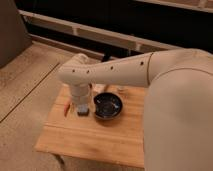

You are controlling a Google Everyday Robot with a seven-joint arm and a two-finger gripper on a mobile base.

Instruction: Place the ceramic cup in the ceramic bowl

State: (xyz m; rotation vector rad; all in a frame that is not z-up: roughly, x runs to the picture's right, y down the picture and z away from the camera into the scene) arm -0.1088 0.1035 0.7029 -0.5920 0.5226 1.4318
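The reach is in hand and no grasp is made yet. The gripper [81, 104] hangs at the table's [100, 137] left rear, just left of the ceramic bowl [107, 106], jaws wide apart and holding nothing. The ceramic cup [121, 91] seems to be the small pale shape behind the bowl's right rim, though that is uncertain. The next move calls for crossing over to it, then closing.
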